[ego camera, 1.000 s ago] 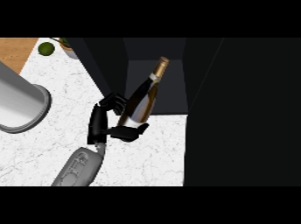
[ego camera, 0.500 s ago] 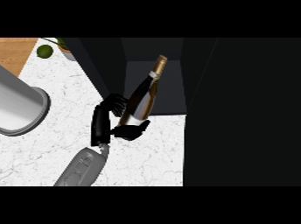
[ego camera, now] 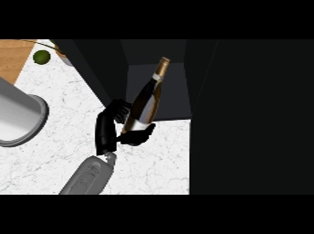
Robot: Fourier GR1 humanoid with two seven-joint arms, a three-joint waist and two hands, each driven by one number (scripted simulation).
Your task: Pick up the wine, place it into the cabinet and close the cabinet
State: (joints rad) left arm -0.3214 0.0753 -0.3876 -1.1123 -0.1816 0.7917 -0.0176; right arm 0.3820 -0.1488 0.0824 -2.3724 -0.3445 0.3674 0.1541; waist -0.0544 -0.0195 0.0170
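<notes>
the wine bottle hangs tilted in the left hand, whose fingers and thumb are curled round its lower body; its base is over the bench just at the front of the open cabinet, and its neck is already over the grey shelf inside. compared with a second ago it has hardly travelled and only stands a little steeper, so i think the placing is not finished and the closing must wait. a dark side panel stands close beside the fingers, while the big grey cylinder and a small green ball are well apart on the left.
</notes>
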